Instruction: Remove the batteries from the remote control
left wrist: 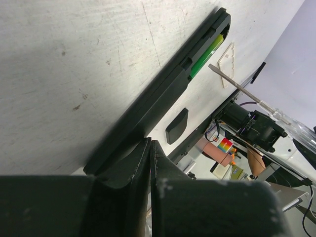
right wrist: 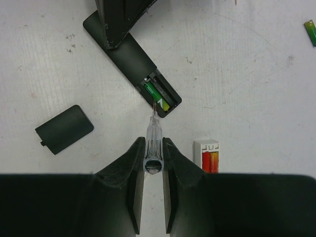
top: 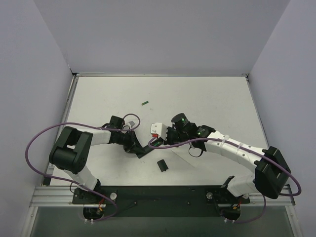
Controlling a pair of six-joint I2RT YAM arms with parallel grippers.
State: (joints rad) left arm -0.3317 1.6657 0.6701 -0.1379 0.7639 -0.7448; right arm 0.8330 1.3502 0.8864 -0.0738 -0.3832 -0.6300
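Two hands share this: the left hand presses down the remote control at its slotless end, and the right hand pinches a clear-handled screwdriver aimed at its slot. Lever the tip gently under the green battery seated there, with the surface bracing the bar.

Two batteries, one remote control, one black cover, one screwdriver, one white box, two grippers

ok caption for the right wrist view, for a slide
Right claw holds a screwdriver, tip at the remote control's open battery slot.
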